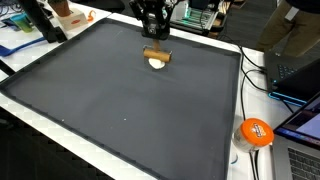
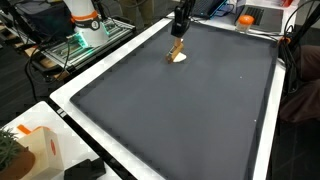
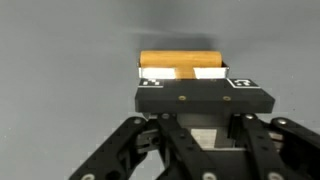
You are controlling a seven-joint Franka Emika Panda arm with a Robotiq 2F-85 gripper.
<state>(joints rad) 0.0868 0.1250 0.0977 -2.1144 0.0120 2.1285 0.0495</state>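
The fingers (image 1: 156, 46) are closed in about halfway and clamped on the handle of a cylinder (image 1: 157, 56), which sits just beyond the tips and lies crosswise to them in the wrist view (image 3: 180, 60). It's a short, tan-brown, wooden-looking roll with a separate pale piece beneath it, though I can't tell what that piece is. It's down at the dark tabletop (image 1: 120, 110) near the far edge in an exterior view (image 2: 177, 53), but whether it's actually touching is hard to say.

Wooden cylinder (image 3: 180, 60) partly behind end effector (image 3: 181, 79)
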